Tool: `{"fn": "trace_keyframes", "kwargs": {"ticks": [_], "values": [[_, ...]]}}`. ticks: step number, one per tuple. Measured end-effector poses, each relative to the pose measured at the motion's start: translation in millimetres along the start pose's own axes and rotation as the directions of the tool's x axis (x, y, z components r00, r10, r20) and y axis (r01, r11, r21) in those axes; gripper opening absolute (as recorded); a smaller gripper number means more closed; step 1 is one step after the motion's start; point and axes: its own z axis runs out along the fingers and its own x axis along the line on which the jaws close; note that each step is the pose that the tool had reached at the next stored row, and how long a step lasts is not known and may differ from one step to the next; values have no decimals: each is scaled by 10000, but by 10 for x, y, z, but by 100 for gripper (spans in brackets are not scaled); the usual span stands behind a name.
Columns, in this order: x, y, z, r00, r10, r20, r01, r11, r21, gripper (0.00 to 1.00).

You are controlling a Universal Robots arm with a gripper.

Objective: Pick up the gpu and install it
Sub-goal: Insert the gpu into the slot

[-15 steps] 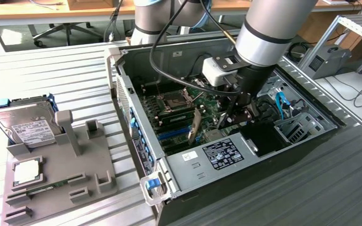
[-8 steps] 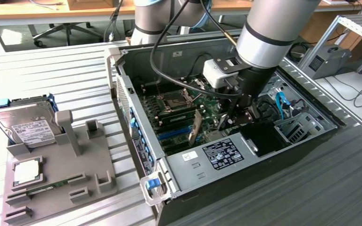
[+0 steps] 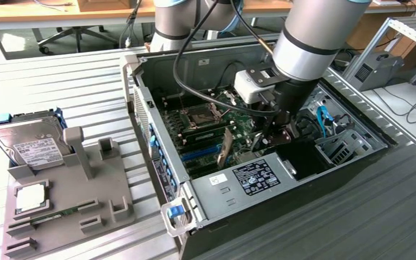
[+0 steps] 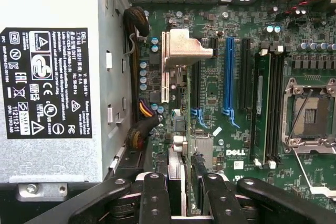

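Note:
The gpu (image 3: 226, 146) stands on edge inside the open computer case (image 3: 141, 103), over the green motherboard (image 4: 247, 145). In the wrist view the card is edge-on, and its silver end bracket (image 4: 186, 48) points toward the vented rear wall, beside a white slot (image 4: 165, 66). My gripper (image 4: 185, 178) reaches down into the case, and its black fingers (image 4: 155, 198) are closed on the card's near end. From the exterior view, the gripper (image 3: 272, 142) hangs just beside the power supply. I cannot tell whether the card's lower edge sits in a slot.
The grey power supply (image 4: 50, 77) is close beside the card. A blue slot (image 4: 229, 77), memory sticks (image 4: 265, 114) and the bare processor socket (image 4: 310, 114) lie on the other side. A grey fixture (image 3: 63, 200) on the exterior view's left holds a hard drive (image 3: 27, 143).

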Motion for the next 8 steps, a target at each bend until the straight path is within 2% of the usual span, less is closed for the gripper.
{"fn": "trace_keyframes", "kwargs": {"ticks": [8], "values": [[36,1,10,10000,0,1,0,10000,0,29]]}}
